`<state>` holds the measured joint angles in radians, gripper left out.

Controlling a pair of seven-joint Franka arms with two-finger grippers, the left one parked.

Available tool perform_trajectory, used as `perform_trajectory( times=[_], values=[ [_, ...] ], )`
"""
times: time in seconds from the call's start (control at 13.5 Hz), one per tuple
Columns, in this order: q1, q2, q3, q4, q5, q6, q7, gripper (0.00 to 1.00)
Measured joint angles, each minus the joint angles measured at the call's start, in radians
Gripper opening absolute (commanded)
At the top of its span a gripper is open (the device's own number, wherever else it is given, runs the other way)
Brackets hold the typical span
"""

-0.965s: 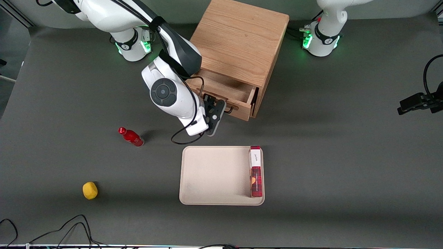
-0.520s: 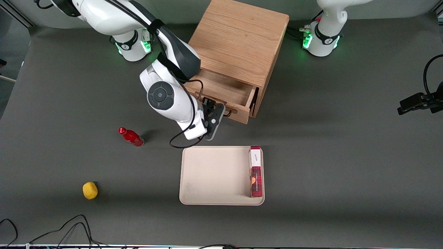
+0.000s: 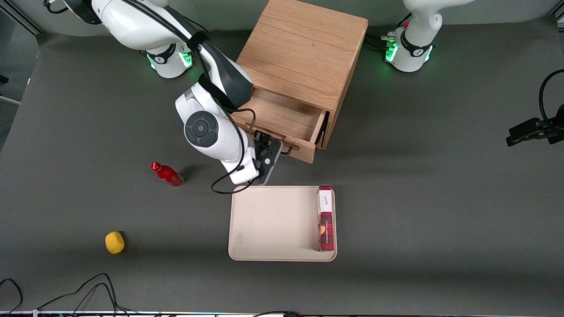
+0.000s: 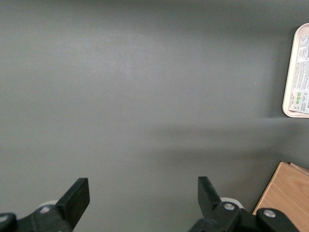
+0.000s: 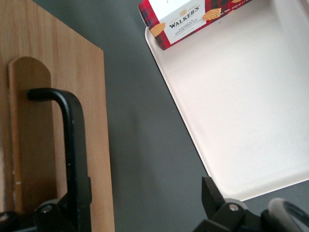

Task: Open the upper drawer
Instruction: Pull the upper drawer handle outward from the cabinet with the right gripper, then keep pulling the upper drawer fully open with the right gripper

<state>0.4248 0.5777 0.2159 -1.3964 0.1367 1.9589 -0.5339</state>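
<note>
the gripper (image 3: pixel 269 149) is spread wide at the thin black handle (image 5: pixel 72 145), one finger hooked by it to tug. the upper drawer (image 3: pixel 282 121) (light wood, bare inside) sticks partly out of the cabinet (image 3: pixel 304 53) near the table's back edge, middle.

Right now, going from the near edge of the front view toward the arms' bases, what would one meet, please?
Lemon, tray, red bottle, gripper at the upper drawer handle, then the cabinet.
</note>
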Motion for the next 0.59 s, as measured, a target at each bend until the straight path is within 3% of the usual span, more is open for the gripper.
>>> perform_trajectory(
  times=[0.59],
  values=[
    [-0.028,0.038,-0.003,0.057,-0.018,-0.006,0.0,1.0]
  ],
)
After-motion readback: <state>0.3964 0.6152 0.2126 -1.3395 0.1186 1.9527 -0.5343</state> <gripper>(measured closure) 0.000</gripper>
